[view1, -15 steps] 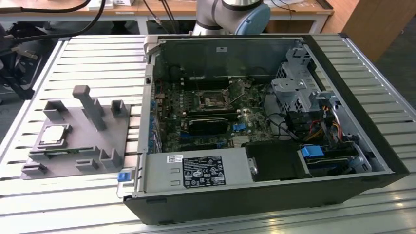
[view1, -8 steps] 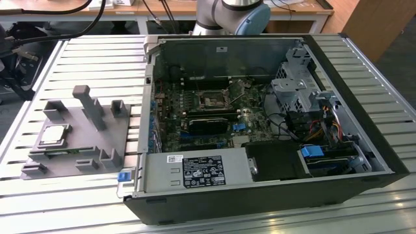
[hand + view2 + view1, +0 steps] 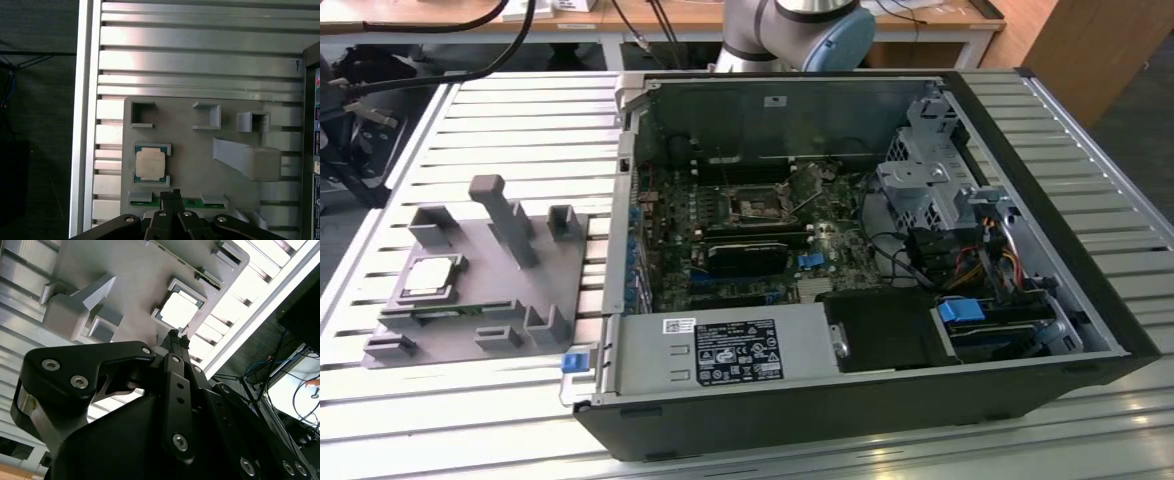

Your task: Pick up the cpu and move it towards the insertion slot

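The cpu [image 3: 432,278], a small silvery square chip, lies flat in a recess of the grey fixture plate [image 3: 467,300] at the exterior view's left. It shows in both wrist views [image 3: 150,164] [image 3: 181,310]. My gripper [image 3: 172,193] hovers above the plate, off to one side of the cpu and not touching it. Its black fingers [image 3: 174,336] are shut together with nothing between them. The insertion slot [image 3: 755,205], a small dark square socket with a metal frame, sits on the motherboard inside the open computer case [image 3: 1014,230].
A tall grey post rises from the fixture plate near the cpu. A green circuit strip [image 3: 190,203] lies in the plate's edge under my fingers. Inside the case are a long black block [image 3: 747,255], a labelled power supply [image 3: 727,352], a drive cage and cables. The table [image 3: 480,420] is slatted aluminium.
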`<state>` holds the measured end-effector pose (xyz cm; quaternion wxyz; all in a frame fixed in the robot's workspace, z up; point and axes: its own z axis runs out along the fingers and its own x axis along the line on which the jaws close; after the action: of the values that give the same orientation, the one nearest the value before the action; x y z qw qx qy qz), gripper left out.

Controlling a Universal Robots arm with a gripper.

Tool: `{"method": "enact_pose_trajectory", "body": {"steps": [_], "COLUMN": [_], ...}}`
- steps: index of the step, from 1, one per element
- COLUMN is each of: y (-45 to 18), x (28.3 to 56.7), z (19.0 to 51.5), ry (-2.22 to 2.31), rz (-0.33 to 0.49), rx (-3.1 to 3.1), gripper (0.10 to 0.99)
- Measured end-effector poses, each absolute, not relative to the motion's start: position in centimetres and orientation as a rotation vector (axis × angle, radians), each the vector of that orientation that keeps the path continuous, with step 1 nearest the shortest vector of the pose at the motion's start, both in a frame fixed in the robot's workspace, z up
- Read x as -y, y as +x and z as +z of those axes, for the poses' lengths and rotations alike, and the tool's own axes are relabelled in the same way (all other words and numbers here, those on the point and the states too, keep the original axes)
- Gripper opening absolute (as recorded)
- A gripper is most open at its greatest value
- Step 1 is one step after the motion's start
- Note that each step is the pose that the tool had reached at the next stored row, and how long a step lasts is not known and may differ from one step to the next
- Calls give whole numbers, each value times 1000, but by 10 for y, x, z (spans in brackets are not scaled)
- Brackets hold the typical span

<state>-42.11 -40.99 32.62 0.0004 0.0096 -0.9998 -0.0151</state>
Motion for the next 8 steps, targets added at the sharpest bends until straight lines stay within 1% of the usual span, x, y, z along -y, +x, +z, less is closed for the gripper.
{"method": "enact_pose_trajectory", "body": {"steps": [8], "y": [-423], "x": [410], "z": [322], "ry": [30], "rz": [-47], "rx": [3140], "gripper": [106]}}
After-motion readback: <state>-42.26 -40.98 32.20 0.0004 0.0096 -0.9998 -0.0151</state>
